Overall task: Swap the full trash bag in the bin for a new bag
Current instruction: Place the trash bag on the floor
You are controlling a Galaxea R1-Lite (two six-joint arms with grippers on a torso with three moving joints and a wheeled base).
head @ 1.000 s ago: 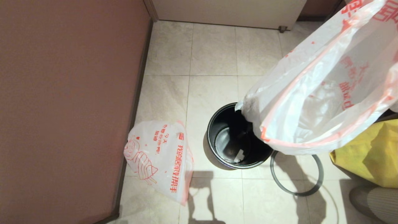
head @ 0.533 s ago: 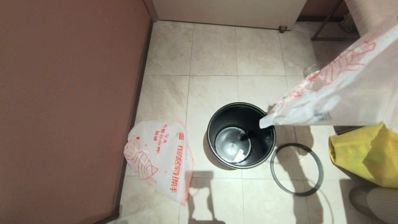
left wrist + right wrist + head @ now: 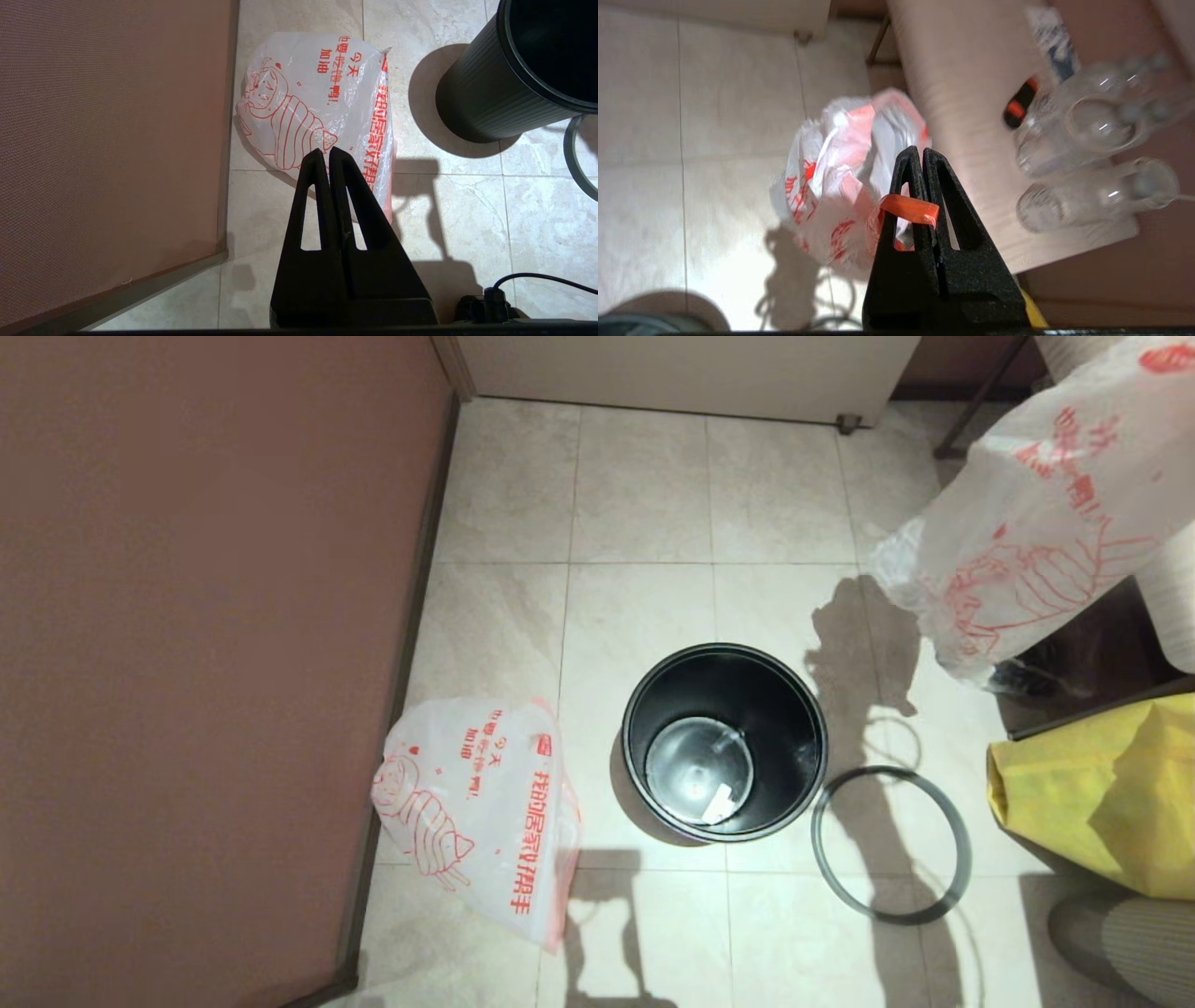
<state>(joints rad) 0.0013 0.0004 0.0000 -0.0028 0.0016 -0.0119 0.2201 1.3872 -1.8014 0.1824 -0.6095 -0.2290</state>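
- Right gripper [image 3: 920, 151], two black wedge-shaped fingers pressed together, is clamped on a red-edged handle of the full trash bag [image 3: 1036, 513], and the thin plastic hangs crumpled below it.
- That bag is held in the air at the far right of the head view, above the tiled floor [image 3: 644, 495], well apart from the bin; it is white, see-through and lumpy, with red print and a cat drawing.
- Left gripper [image 3: 324, 154] hangs with its fingers together on nothing, over the new bag [image 3: 471, 807].
- The new bag lies puffed up and crinkled on the floor, just beside the brown wall [image 3: 187, 663], to the left of the bin.
- The bin [image 3: 724, 742] stands upright and unlined: round, black, glossy inside, ribbed on the outside in the left wrist view.
- Its thin grey ring [image 3: 892, 845] lies flat on the tiles just to the bin's right.
- A crinkled yellow bag [image 3: 1102, 793] sits at the right edge.
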